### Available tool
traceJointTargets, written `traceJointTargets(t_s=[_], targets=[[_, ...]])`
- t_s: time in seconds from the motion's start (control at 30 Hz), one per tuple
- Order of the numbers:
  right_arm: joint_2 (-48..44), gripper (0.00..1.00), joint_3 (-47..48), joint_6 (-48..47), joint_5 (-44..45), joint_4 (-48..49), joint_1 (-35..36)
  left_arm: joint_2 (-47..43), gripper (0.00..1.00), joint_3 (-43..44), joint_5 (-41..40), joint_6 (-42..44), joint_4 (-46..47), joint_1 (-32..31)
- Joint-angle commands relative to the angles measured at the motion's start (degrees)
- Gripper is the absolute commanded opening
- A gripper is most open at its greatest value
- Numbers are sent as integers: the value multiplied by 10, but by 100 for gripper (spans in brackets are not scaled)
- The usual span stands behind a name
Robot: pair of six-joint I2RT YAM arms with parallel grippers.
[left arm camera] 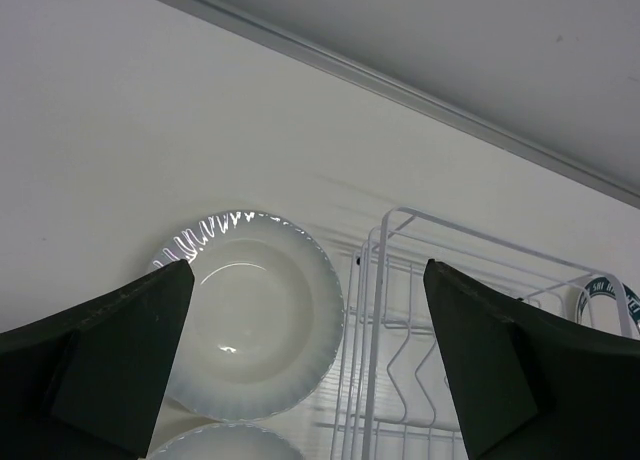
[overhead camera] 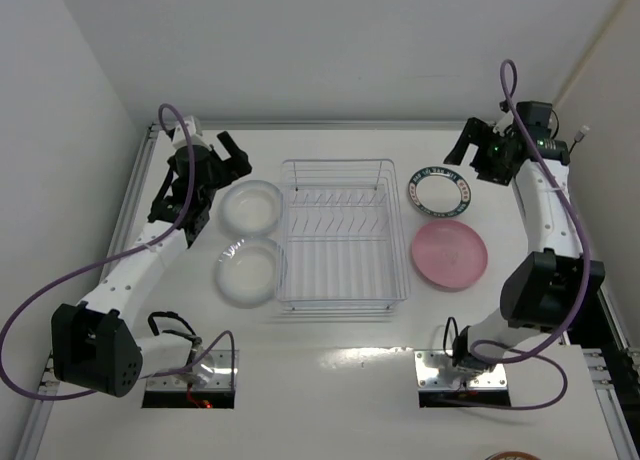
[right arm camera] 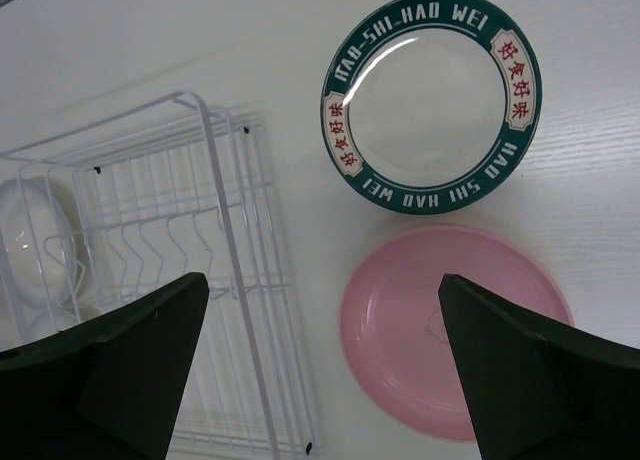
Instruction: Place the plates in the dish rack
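Top external: dish rack (overhead camera: 343, 235) mid-table, 2 whitish plates (overhead camera: 250, 206) flat on its left, pink plate (overhead camera: 449, 253) + green-rim plate (overhead camera: 441, 190) on right. L gripper (overhead camera: 232, 158), R gripper (overhead camera: 472, 152) jaws wide, holding nothing. Risk: flat rims could slip from pinch, or plate clips rack wire.

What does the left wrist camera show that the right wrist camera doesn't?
Only the left wrist view: the left gripper, open. Only the right wrist view: the pink plate and the right gripper, open. Both: the dish rack, the green-rimmed plate (a sliver in the left view) and a whitish plate, through the wires in the right view.
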Motion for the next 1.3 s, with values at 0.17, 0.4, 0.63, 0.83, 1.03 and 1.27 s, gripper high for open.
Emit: traceJointTargets(t_s=[0.17, 0.4, 0.63, 0.83, 1.03, 1.27], targets=[[46, 100, -65, 66, -127, 98, -63, -18, 100, -9, 26, 16, 27, 6], [138, 100, -86, 184, -193, 258, -105, -18, 100, -16, 40, 16, 32, 6], [227, 100, -29, 158, -151, 202, -127, -23, 100, -21, 40, 21, 27, 6], [258, 100, -16, 144, -128, 175, -148, -18, 100, -21, 30, 21, 3, 6], [279, 97, -27, 127, -128, 180, -176, -2, 100, -4, 30, 21, -2, 6], [357, 90, -1, 86, -173, 168, -176, 22, 100, 20, 30, 31, -13, 6]])
